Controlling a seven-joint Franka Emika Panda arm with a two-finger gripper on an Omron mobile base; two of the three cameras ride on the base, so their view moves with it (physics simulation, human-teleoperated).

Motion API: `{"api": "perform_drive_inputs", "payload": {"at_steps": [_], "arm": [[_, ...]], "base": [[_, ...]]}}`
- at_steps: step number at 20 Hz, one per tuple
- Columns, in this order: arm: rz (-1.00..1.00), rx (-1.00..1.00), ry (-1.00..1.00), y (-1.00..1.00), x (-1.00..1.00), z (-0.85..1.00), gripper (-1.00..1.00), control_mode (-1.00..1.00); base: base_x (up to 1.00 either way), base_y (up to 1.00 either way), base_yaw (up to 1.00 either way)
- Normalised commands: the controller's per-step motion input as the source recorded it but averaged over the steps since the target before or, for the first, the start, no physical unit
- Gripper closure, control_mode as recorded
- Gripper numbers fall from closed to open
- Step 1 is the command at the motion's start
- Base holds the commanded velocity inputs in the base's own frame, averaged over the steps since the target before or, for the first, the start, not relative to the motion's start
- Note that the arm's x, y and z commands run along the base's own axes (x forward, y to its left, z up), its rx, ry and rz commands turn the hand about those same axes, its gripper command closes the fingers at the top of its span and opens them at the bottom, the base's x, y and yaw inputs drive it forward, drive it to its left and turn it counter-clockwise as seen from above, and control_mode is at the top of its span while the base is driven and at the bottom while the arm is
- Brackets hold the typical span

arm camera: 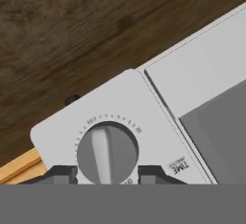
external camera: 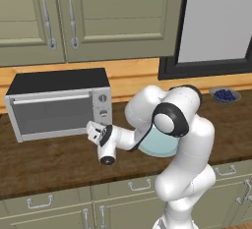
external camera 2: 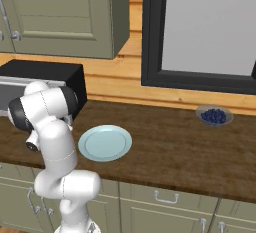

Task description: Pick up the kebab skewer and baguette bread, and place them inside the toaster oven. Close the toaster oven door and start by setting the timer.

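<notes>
The toaster oven [external camera: 59, 105] sits at the far left of the counter [external camera: 49, 164], its door [external camera: 51, 112] shut. The gripper [arm camera: 106, 175] faces the lowest knob [arm camera: 107, 153], jaws spread either side of it; contact cannot be confirmed. Risk: if the fingertips close off-centre, they may slip and leave the timer unset.

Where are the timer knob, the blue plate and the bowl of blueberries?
timer knob [arm camera: 107, 154], hand view, on its raised centre ridge.
blue plate [external camera 2: 105, 143], right base view, on its flat middle.
bowl of blueberries [external camera 2: 214, 115], right base view, on the berries.
</notes>
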Motion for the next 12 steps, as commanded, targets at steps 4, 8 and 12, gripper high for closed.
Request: {"api": "perform_drive_inputs", "payload": {"at_steps": [4,8,12], "arm": [[0.00,0.15,0.00,0.19,-0.07,-0.29,1.00,-1.00],[0.00,0.14,0.00,0.30,-0.05,-0.31,1.00,-1.00],[0.00,0.15,0.00,0.32,0.00,-0.34,1.00,-1.00]], "base": [[0.00,0.00,0.00],[0.00,0.00,0.00],[0.00,0.00,0.00]]}}
